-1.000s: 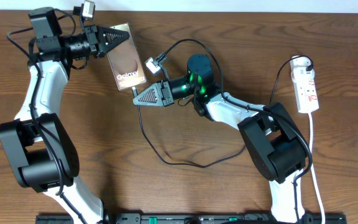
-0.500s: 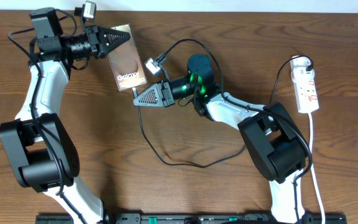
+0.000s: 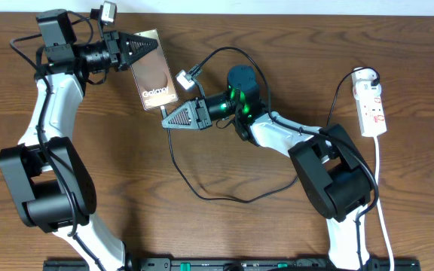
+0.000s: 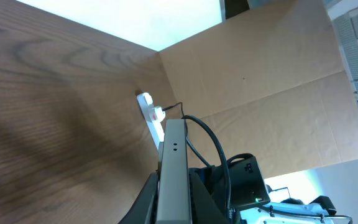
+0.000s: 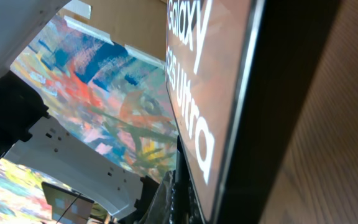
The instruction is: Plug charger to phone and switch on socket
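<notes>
The phone (image 3: 157, 75), brown-black with white "Galaxy" lettering, is held above the table at the back left. My left gripper (image 3: 148, 44) is shut on its upper edge. In the left wrist view the phone (image 4: 173, 168) shows edge-on between the fingers. My right gripper (image 3: 165, 120) is shut at the phone's lower edge, and the charger (image 3: 224, 199), a thin black cable, runs from its tip in a loop across the table. The right wrist view is partly filled by the phone face (image 5: 197, 93); the plug tip is hidden. The white socket (image 3: 373, 105) lies at the far right.
The socket's white cord (image 3: 383, 203) runs down the right edge of the table. A small white camera block (image 3: 184, 76) on a black lead hangs by the right arm, near the phone. The charger's loop lies between the two arm bases.
</notes>
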`<state>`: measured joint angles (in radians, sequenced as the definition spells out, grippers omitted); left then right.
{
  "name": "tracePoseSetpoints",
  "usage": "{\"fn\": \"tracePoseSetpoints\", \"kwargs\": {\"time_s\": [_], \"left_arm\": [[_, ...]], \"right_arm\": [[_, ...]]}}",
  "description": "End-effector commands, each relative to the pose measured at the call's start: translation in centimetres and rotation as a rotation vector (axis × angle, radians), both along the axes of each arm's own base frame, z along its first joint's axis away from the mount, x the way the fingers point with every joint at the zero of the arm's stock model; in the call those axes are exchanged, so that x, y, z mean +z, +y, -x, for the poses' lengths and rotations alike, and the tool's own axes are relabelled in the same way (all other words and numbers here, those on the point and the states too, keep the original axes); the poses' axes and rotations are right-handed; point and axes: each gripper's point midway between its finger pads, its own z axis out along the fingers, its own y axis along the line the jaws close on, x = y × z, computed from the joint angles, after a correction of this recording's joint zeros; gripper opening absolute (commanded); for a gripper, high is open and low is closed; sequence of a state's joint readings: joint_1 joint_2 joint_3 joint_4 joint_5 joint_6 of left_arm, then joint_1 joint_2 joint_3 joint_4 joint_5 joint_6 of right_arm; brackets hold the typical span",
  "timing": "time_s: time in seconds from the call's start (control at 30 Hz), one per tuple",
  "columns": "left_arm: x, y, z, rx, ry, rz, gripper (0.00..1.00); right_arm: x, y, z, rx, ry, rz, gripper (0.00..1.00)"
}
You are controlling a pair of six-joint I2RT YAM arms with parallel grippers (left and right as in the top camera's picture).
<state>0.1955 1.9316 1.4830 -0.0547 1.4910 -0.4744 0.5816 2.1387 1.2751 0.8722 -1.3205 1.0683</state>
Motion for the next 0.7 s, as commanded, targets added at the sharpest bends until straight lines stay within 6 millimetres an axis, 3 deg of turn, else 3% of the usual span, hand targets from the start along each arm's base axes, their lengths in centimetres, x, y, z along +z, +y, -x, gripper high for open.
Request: {"fn": "tracePoseSetpoints", "kwargs": {"time_s": [0.0, 0.67], "left_arm": [[2.10, -1.28, 1.72, -0.087, -0.042, 0.036, 0.08], [2.03, -1.75, 1.87, -0.097, -0.031, 0.039, 0.07]], "right_arm": [[1.36, -0.43, -3.62, -0.153, -0.044, -0.030, 0.01], [1.49, -0.96, -3.56, -0.133, -0.039, -0.031, 0.01]]}}
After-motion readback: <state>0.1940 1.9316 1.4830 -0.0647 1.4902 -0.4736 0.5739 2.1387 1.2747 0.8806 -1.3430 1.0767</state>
